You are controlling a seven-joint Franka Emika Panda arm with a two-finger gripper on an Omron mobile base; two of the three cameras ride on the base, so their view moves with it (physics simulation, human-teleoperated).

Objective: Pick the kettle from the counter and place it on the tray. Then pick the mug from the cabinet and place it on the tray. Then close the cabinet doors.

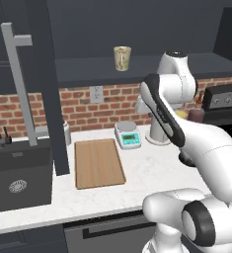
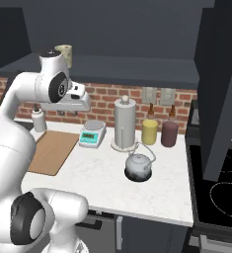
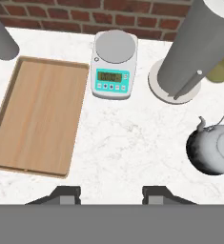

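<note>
Gripper point(image 3: 111, 193): mine, held high above the table, looking straight down; my two tips stand apart with bare stone between them, grasping nothing.
Table point(image 3: 127, 143): white speckled worktop directly below me, nothing on the patch under my tips.
Kettle point(image 3: 212, 151): low on the table, off to one side of my gripper and a little ahead; squat, silver-grey, wire handle arched over the lid, spout turned back toward the scale. Not yet picked.
Scale point(image 3: 113, 64): white and teal, ahead of my gripper, just beside the tray's far corner.
Tray point(image 3: 37, 116): wooden board on the side opposite the kettle, lying flat, nothing on it.
Paper-towel stand point(image 3: 192, 47): tall grey cylinder, ahead of the kettle and near it.
Canisters point(image 2: 149, 131): yellow and dark red, behind the kettle against the brick wall.
Mug point(image 1: 122, 58): on the cabinet shelf, well above my gripper.
Cabinet door point(image 1: 46, 79): standing open.
Risk: I judge the thin wire handle easy to miss or nudge; descending off-centre could push the round body aside.
Risk: the stand sits close, so a wide swing toward the kettle could clip it.
</note>
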